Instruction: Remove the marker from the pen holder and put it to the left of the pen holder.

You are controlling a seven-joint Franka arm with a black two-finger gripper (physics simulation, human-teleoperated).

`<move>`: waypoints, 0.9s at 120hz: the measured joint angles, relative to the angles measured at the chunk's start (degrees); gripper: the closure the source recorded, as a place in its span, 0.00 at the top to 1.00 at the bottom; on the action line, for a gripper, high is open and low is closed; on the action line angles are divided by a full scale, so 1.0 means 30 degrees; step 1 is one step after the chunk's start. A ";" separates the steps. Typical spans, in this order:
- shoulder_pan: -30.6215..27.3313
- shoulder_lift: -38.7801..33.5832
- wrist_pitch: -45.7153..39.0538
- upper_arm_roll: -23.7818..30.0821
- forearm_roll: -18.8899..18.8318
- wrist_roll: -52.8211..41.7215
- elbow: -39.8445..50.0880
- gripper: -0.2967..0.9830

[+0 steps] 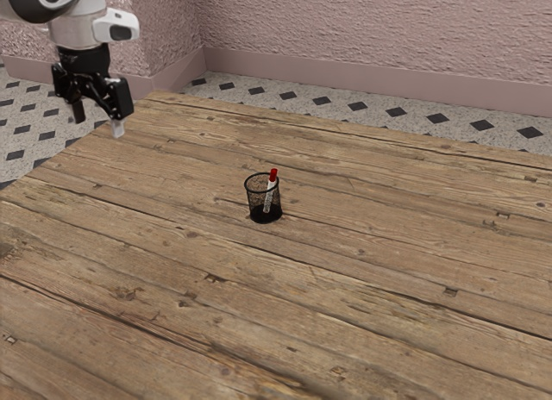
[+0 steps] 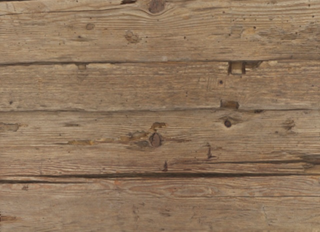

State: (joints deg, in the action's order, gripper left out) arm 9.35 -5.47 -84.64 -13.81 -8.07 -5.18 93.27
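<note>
One marker (image 1: 268, 196) leans inside the mesh pen holder (image 1: 256, 203), well in from the counter's (image 1: 345, 314) edges. Hand (image 1: 97, 120): fingers apart, empty, near the edge at the exterior view's left. Marker likely light, stiff, slippery; grip the protruding red cap (image 1: 273, 174) squarely.

Rough wooden table (image 1: 172, 271), black mesh pen holder (image 1: 252, 202)

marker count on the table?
1. The marker stands in the mesh pen holder, red cap up, leaning toward the exterior view's right. The mesh could hide something short at the bottom.
</note>
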 joint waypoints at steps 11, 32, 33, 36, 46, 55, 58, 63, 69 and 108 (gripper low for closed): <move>-0.0044 0.0063 -0.0048 0.0067 -0.0033 -0.0215 0.0002 0.77; -0.0185 0.3589 -0.1304 0.0427 0.0681 -0.0536 -0.1504 0.77; -0.0191 0.3961 -0.1387 0.0436 0.0787 -0.0545 -0.1673 0.77; -0.0183 0.5178 -0.1622 0.0495 0.1065 -0.0570 -0.2464 0.77; -0.0047 0.9058 -0.2403 0.0658 0.2252 -0.0651 -0.5435 0.77; -0.0020 1.1491 -0.3159 0.0732 0.3013 -0.0713 -0.7378 0.77; -0.0004 1.2035 -0.3421 0.0745 0.3188 -0.0729 -0.7783 0.77; 0.0037 1.2733 -0.3856 0.0755 0.3414 -0.0754 -0.8251 0.77; 0.0097 1.3698 -0.4321 0.0776 0.3602 -0.0780 -0.9170 0.77; 0.0278 1.6731 -0.7676 0.1918 0.3953 -0.0837 -1.1274 0.77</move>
State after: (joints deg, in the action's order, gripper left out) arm 10.18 44.73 -107.67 -8.05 3.79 -7.69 59.45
